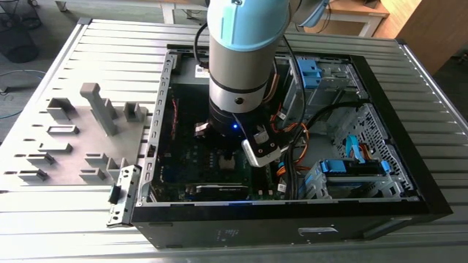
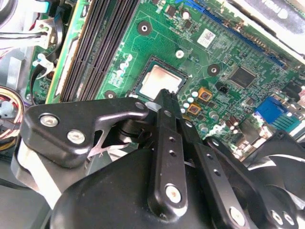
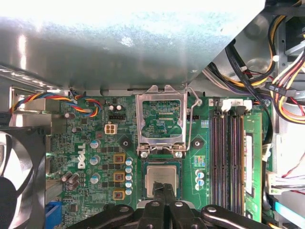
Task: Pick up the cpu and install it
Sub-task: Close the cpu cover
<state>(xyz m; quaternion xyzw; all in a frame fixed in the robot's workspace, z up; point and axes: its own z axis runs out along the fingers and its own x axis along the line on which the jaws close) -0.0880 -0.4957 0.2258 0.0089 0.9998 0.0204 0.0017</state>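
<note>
The arm (image 1: 238,60) reaches down into the open computer case (image 1: 278,227), with the gripper (image 3: 164,189) low over the green motherboard (image 3: 95,143). In both wrist views its two black fingers (image 2: 167,138) are drawn together into a single narrow tip with nothing clamped between them. The cpu (image 3: 161,174), a square chip with a pale silvery top, lies flat in its dark socket directly under and just ahead of that tip. The tip overlaps the chip's nearer edge, but it is not possible to tell whether it actually touches the metal. Just beyond the chip, farther out from the fingertips, the socket's metal load plate (image 3: 160,119) stands hinged up and open, with its thin wire lever (image 3: 191,119) raised alongside. Off to one side of the fingers run the long black memory slots (image 3: 224,157), and on the opposite side sits a dark fan (image 3: 14,181). Well away from the gripper, outside the case, grey holder blocks (image 1: 95,109) stand on the slatted metal table (image 1: 58,233).
</note>
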